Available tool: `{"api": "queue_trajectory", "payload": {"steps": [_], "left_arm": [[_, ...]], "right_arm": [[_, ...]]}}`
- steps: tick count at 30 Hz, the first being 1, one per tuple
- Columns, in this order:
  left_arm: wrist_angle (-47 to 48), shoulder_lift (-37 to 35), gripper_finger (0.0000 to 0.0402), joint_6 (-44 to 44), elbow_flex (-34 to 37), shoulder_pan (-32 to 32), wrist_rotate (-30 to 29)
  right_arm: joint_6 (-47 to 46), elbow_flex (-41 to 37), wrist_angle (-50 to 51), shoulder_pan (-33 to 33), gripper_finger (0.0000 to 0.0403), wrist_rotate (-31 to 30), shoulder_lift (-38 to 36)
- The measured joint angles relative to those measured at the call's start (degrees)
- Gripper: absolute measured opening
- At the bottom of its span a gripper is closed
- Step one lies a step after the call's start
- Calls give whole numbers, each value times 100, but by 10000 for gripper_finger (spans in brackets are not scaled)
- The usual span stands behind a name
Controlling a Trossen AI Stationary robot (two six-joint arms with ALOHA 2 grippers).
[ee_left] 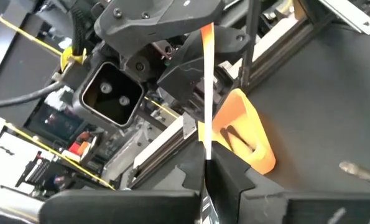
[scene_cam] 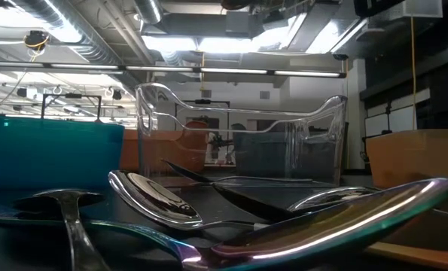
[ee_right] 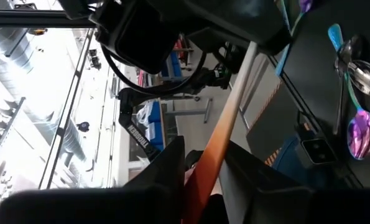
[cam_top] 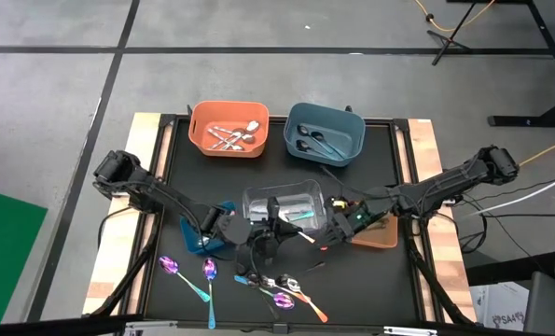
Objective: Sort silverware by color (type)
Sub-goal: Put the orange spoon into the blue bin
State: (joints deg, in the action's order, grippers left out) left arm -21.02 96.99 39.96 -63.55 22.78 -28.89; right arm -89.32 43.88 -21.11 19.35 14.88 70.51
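Observation:
An orange-handled piece of silverware [cam_top: 307,237] hangs over the middle of the table, in front of the clear bin [cam_top: 286,205], between my two grippers. My left gripper [ee_left: 206,186] comes in from the left and is shut on it. From the right comes my right gripper [ee_right: 203,174], which is open; the orange handle's end [ee_right: 212,146] lies between its fingers, with a narrow gap on each side. More silverware [cam_top: 282,289] lies on the mat near the front edge, with two purple spoons [cam_top: 170,266] to its left. My left gripper pinches the silverware between its two fingers at the silver stretch just below the orange handle [ee_left: 207,152]. The fingers come almost level from the table's left. The piece sticks straight out ahead of them toward the right gripper, lifted clear of the table.
At the back stand an orange bin [cam_top: 228,129] with silver pieces and a blue bin [cam_top: 326,133] with dark ones. A brown bin [cam_top: 375,233] sits under the right arm, a teal bin [cam_top: 198,241] under the left. Spoons [scene_cam: 156,199] crowd the near mat.

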Motion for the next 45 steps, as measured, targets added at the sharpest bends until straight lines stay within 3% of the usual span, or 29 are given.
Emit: {"api": "queue_trajectory", "payload": {"steps": [10,21,41,45], "left_arm": [[84,2,4,-313,5,117,-464],[153,-52,4,-324,27,131,-562],[149,-86,3,-358,26,132,-866],[281,-200,3,-401,26,217,-1214]], "right_arm": [[135,2,304,3,76,-63,-90],[129,9,502,2,76,93,-106],[-522,11,510,17,76,934,-162],[-496,11,507,17,76,1027,-162]]}}
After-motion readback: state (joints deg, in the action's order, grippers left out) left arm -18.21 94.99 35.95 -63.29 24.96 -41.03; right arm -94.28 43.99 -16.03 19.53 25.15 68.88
